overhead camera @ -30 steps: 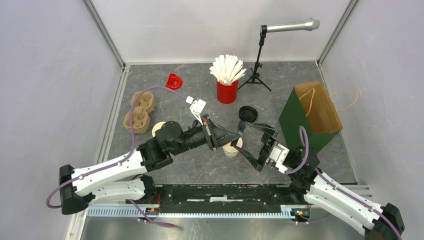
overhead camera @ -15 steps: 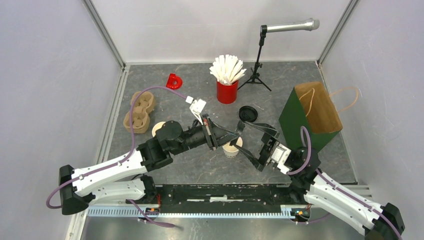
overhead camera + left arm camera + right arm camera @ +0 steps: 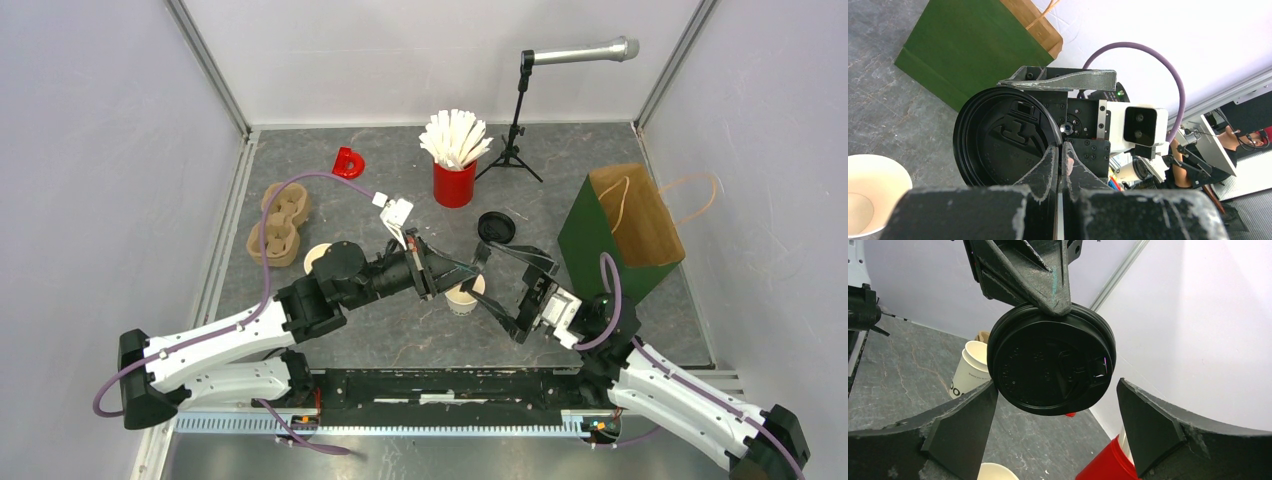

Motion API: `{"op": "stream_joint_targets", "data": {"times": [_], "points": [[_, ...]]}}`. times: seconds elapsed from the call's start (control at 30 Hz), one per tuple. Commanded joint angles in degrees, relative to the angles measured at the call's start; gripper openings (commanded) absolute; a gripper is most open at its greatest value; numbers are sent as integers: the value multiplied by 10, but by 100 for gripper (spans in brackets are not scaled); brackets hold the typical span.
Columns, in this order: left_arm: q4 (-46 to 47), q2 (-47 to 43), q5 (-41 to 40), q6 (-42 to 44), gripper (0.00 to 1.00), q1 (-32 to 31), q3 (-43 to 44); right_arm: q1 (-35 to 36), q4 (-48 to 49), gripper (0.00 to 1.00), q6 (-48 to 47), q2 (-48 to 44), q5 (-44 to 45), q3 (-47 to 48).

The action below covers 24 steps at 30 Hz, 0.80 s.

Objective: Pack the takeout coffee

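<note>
My left gripper (image 3: 474,264) is shut on the rim of a round black lid (image 3: 482,256), held on edge in the air. In the left wrist view the lid (image 3: 1000,137) stands left of my closed fingertips (image 3: 1062,150). My right gripper (image 3: 486,277) is open, one finger on each side of this lid (image 3: 1050,365), not touching it; its fingers (image 3: 960,427) flank it in the right wrist view (image 3: 1055,410). An open white cup (image 3: 463,295) stands just below the lid. A second white cup (image 3: 316,257) stands left, partly behind my left arm. A second black lid (image 3: 496,227) lies on the table.
A green paper bag (image 3: 622,232) stands open at the right. A red cup of white sticks (image 3: 454,170) stands at the back. The brown pulp carrier (image 3: 279,224) lies at the left, a red piece (image 3: 348,162) behind it. A microphone stand (image 3: 514,120) is at the back.
Hardly anything. My right wrist has shifted very slightly; the left gripper still holds the lid in the same place.
</note>
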Motion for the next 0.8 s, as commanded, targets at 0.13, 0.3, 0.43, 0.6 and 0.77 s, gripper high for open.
{"op": "stream_joint_targets", "data": {"times": [0.13, 0.3, 0.43, 0.6, 0.77], "points": [[24, 8, 18, 8, 2, 5, 9, 2, 20, 95, -18, 0, -15, 16], [24, 13, 28, 6, 2, 7, 10, 3, 11, 92, -28, 1, -17, 17], [23, 10, 26, 6, 2, 10, 9, 2, 9, 87, -27, 0, -14, 16], [10, -4, 2, 20, 33, 16, 7, 2, -7, 81, -3, 2, 2, 15], [-104, -31, -98, 88, 90, 34, 38, 2, -188, 76, 75, -1, 101, 66]]}}
